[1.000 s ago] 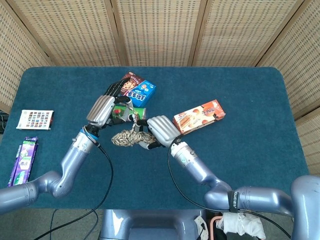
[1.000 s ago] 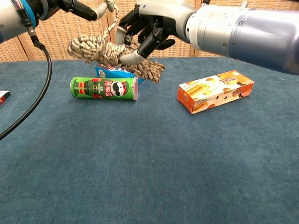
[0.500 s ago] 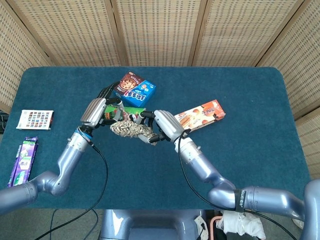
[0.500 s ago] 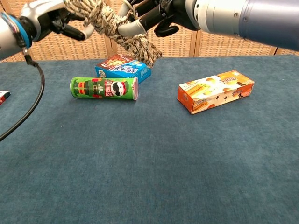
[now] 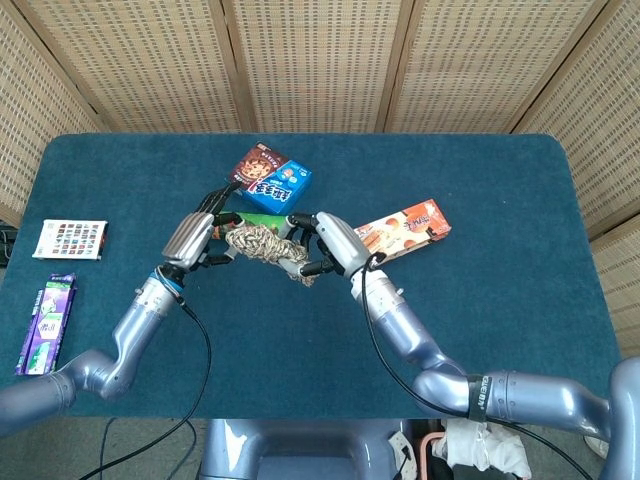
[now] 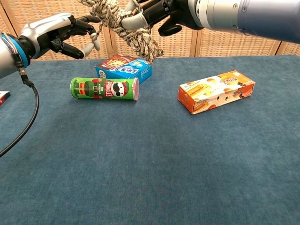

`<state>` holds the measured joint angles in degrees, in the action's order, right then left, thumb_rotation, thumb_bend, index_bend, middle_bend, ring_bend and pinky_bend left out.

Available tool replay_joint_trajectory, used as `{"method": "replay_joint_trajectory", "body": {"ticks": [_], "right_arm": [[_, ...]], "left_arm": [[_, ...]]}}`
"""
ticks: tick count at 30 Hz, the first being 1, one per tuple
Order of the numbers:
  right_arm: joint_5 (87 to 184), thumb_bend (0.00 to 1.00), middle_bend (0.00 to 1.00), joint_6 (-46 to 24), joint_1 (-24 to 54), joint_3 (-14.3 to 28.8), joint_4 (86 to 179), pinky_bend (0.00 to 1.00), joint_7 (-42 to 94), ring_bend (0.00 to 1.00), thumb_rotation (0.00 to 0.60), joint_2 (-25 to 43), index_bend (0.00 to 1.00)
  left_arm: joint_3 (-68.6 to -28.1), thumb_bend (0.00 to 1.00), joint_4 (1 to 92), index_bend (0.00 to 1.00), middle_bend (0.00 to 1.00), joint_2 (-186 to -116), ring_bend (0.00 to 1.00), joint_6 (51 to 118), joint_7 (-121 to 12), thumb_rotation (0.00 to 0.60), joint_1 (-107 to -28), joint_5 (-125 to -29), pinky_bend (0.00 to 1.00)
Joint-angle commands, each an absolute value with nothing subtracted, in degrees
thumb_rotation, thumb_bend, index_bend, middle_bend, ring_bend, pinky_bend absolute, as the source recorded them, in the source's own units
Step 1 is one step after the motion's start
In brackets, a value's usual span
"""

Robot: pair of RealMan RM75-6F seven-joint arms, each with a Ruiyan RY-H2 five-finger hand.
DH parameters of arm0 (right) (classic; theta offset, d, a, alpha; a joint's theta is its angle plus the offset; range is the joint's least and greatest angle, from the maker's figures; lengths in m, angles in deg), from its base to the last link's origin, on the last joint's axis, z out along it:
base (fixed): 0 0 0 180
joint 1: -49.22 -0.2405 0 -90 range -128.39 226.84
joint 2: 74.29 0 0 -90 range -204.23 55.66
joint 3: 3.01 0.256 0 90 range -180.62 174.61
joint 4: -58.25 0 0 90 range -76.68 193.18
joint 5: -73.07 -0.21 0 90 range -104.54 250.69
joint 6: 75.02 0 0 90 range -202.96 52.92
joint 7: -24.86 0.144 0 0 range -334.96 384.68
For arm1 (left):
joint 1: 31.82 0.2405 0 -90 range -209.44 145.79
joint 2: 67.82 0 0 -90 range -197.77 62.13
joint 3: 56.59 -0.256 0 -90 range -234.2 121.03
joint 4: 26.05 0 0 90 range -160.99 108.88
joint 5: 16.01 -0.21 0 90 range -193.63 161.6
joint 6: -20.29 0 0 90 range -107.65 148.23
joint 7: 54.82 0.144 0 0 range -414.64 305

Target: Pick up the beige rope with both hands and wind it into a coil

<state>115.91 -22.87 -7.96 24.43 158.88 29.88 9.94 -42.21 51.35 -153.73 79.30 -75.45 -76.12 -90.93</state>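
Head view shows the rope (image 5: 265,246) bundled into a thick, short hank held well above the table, over the rear middle of the cloth, between the two hands. The right hand (image 5: 330,246) grips the hank's right end, fingers wrapped round the turns; in the chest view the same hand (image 6: 157,11) sits at the top edge with the thick wound hank hanging below it. The left hand (image 5: 197,238) is at the hank's left end; in the chest view its fingers (image 6: 79,35) are partly curled and spread, just beside the rope, and whether a fingertip touches a strand cannot be told, so it seems to hold nothing firmly. The winding looks mostly done, with any loose tail left to take in. To do this well, the right hand should probably keep its clamp on the gathered turns while the left catches any free tail and lays it round the bundle in the same direction, snug against the earlier loops, without tugging so hard that turns slip off the right fingers. Below the work lie a can (image 6: 104,89), a blue box (image 6: 124,68) and an orange box (image 6: 216,91); staying high avoids snagging them.
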Motion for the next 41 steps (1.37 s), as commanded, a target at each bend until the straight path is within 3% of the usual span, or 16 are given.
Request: {"method": "replay_joint_trajectory", "body": {"ticks": [1,2,4,6,7,13,21,26,32,41], "right_arm": [[115.99,0.81,0.77,-22.80,-8.04,24.40,158.91,1.00,29.80,0.63,0.600,10.06,0.67],[116.11,0.81,0.77,-22.74,-8.08,24.39,158.89,1.00,29.76,0.63,0.600,10.15,0.67],[116.81,0.81,0.77,-22.96,-8.03,24.30,158.88,1.00,29.98,0.63,0.600,10.16,0.67],[117.51,0.81,0.77,-23.20,-7.86,24.24,158.79,1.00,30.46,0.63,0.600,10.15,0.67],[117.94,0.81,0.77,-23.33,-7.77,24.22,158.68,1.00,30.73,0.63,0.600,10.13,0.67],[119.03,0.81,0.77,-23.61,-7.36,24.00,158.40,1.00,31.22,0.63,0.600,9.70,0.67],[120.05,0.81,0.77,-23.16,-7.14,23.26,157.95,1.00,30.37,0.63,0.600,9.48,0.67],[120.83,0.81,0.77,-22.34,-7.03,22.66,158.00,1.00,29.17,0.63,0.600,9.42,0.67],[121.85,0.81,0.77,-20.86,-6.98,21.83,159.21,1.00,26.33,0.63,0.600,8.82,0.67],[121.44,0.81,0.77,-19.20,-6.95,21.15,161.44,1.00,23.48,0.63,0.600,8.66,0.67]], "left_arm": [[-42.29,0.39,51.54,0.61,0.00,-153.58,0.00,79.16,-75.51,0.600,-76.09,-91.11,0.00],[-42.46,0.31,51.76,0.53,0.00,-153.29,0.00,78.87,-75.43,0.600,-76.13,-91.35,0.00],[-42.82,0.08,52.07,0.22,0.00,-152.81,0.00,78.90,-74.90,0.600,-76.13,-92.14,0.00],[-43.00,0.00,52.39,0.04,0.00,-152.54,0.00,79.08,-74.61,0.600,-76.04,-92.56,0.00],[-43.03,0.00,52.59,0.00,0.00,-152.36,0.00,79.21,-74.54,0.600,-75.95,-92.70,0.00],[-43.90,0.00,54.08,0.00,0.00,-149.46,0.00,80.02,-74.75,0.600,-74.65,-94.01,0.00],[-45.32,0.00,55.66,0.00,0.00,-144.64,0.00,87.82,-65.32,0.600,-69.32,-94.51,0.00],[-46.43,0.00,58.59,0.00,0.00,-141.07,0.00,93.28,-58.35,0.600,-63.88,-91.77,0.00],[-48.85,0.00,67.00,0.00,0.00,-135.63,0.00,104.98,-46.61,0.600,-51.81,-83.32,0.00],[-49.92,0.00,75.54,0.00,0.00,-130.93,0.00,110.32,-44.00,0.600,-45.02,-80.94,0.00]]}}
